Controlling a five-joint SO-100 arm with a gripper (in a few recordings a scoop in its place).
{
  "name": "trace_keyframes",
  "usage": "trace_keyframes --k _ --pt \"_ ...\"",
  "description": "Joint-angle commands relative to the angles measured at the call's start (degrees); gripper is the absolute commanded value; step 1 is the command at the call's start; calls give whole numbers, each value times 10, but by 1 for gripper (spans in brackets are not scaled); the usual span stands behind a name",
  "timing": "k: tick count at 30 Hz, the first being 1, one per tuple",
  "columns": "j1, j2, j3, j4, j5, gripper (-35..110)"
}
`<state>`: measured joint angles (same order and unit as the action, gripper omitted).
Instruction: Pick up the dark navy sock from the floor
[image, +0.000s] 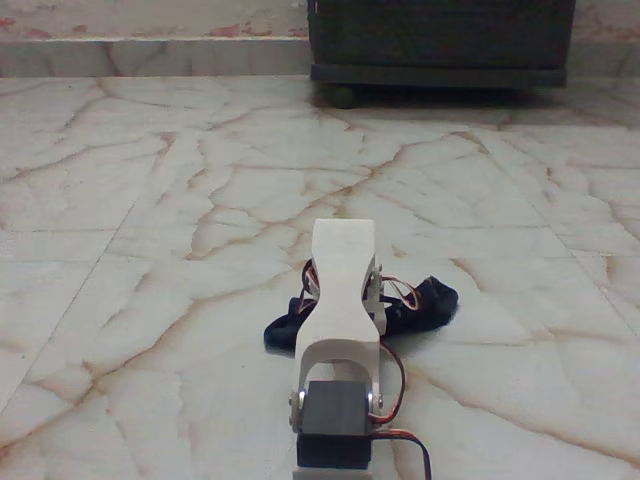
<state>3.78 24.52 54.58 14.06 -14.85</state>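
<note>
Dark navy sock (425, 300) lies crumpled on the floor (180, 200), partly hidden behind the cream arm (343, 290). From here the arm blocks its hand, so I cannot tell whether it grips. A dark wooden cabinet (440, 40) stands beyond.

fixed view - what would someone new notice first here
The eye lands first on the cream-white arm, rising from the bottom centre with a black servo block at its base and reaching away from the camera. Just behind it the dark navy sock lies crumpled on the floor, showing on both sides of the arm. At the top edge stands a dark wooden cabinet. The arm hides its gripper.
</note>
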Motion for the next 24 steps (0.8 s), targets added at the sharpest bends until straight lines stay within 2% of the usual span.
trace_keyframes --k 1,9,17,24 --pt "1 15 -6 -5 -25 0" --pt "8 142 156 -62 -66 0" --pt "7 308 317 -74 -75 0" --pt "15 462 512 -153 -105 0"
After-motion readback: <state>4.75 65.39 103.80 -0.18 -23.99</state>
